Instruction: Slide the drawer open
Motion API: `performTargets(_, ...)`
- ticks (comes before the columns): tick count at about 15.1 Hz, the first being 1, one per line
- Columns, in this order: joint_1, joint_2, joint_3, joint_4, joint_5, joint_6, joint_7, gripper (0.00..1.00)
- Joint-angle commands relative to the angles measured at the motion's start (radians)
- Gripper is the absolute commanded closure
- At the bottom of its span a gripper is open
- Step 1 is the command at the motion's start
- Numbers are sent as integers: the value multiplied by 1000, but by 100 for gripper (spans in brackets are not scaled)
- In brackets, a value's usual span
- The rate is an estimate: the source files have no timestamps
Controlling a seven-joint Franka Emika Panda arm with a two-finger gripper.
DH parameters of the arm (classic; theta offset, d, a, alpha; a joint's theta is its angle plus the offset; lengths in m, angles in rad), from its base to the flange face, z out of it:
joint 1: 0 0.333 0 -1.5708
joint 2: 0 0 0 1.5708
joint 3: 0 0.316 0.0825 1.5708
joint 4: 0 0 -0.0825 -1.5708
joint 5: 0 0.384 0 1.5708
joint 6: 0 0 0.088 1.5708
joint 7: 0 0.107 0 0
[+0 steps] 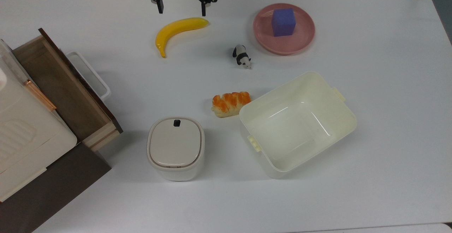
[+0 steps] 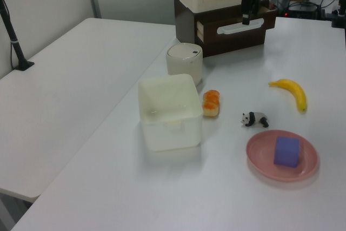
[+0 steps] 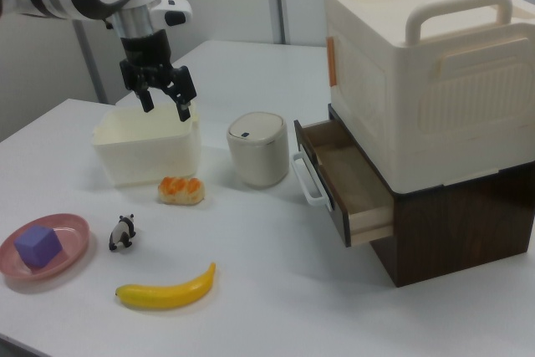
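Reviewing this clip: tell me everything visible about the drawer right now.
The drawer is pulled well out of a dark brown cabinet that carries a cream plastic box on top. It has a dark brown front panel, light wood sides and a brown inside that looks empty. A white loop handle sticks out from the front. Nothing touches the handle; the gripper hangs open, well away from it.

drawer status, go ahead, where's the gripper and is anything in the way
Gripper open, holding nothing, raised above the table, away from the handle. Drawer pulled out, brown inside showing, white loop handle free. Nothing in front of the drawer.
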Motion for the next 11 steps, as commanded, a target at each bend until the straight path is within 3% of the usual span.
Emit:
performTargets(1, 6, -19, -8, 21, 28, -37, 11, 0)
performTargets(11, 41, -13, -21, 18, 25, -47, 16, 0)
